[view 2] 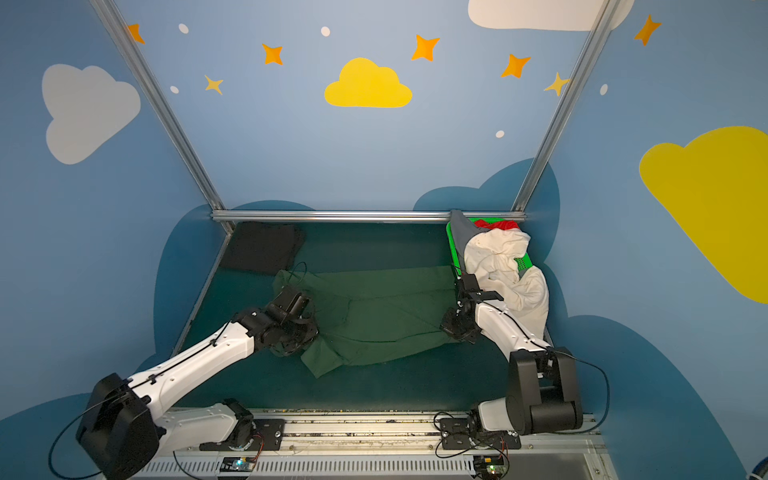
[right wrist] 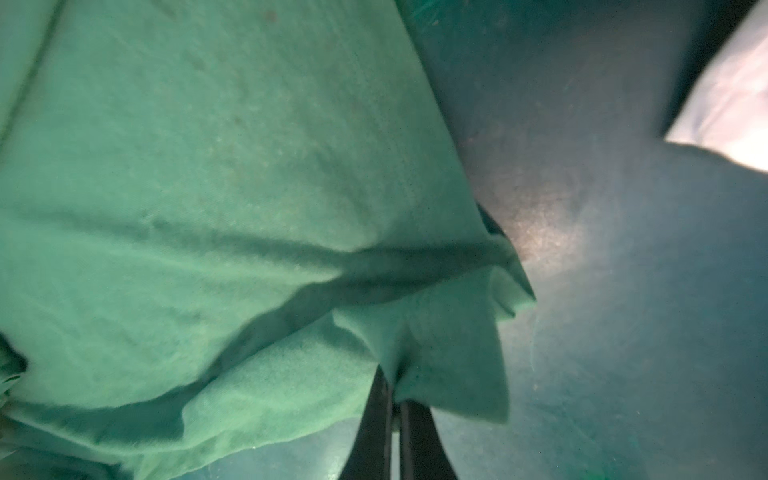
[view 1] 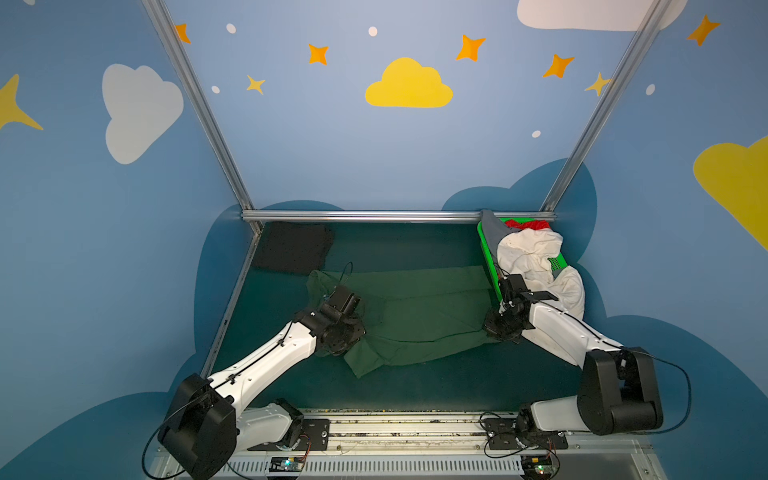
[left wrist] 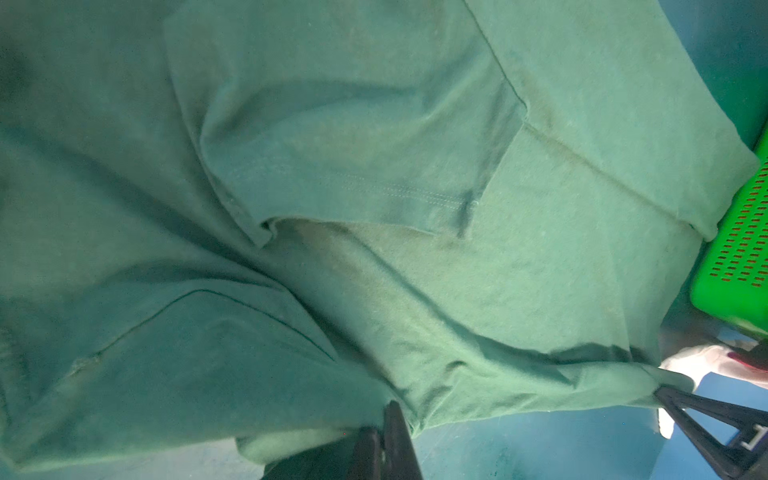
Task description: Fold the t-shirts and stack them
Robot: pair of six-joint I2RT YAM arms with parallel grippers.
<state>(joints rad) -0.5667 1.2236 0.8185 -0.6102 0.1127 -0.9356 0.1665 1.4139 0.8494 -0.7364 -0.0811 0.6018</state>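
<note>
Left claw (left wrist: 386,419) and right claw (right wrist: 395,401) pinch the green tee (view 1: 415,316) on the teal surface (view 1: 436,386), blue walls (view 1: 332,158) around; tees (view 1: 528,253) bury the far-right basket (view 1: 490,270).

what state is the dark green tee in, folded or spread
Partly folded: the dark green t-shirt lies wide, with a sleeve doubled over its body in the left wrist view, not yet compact.

**Lighting and image quality**

Both top views: walls (view 1: 83,249) evenly and fairly brightly lit; table (view 1: 415,390) dim, shadows soft. Wide-angle stretch toward the frame edges.

Wrist views: dark green t-shirt (left wrist: 374,166) soft-focused and grainy, with dark shadows in its folds. Right wrist view: pale glare patch on the table; white t-shirt (right wrist: 727,91) blown out and blurred.
</note>
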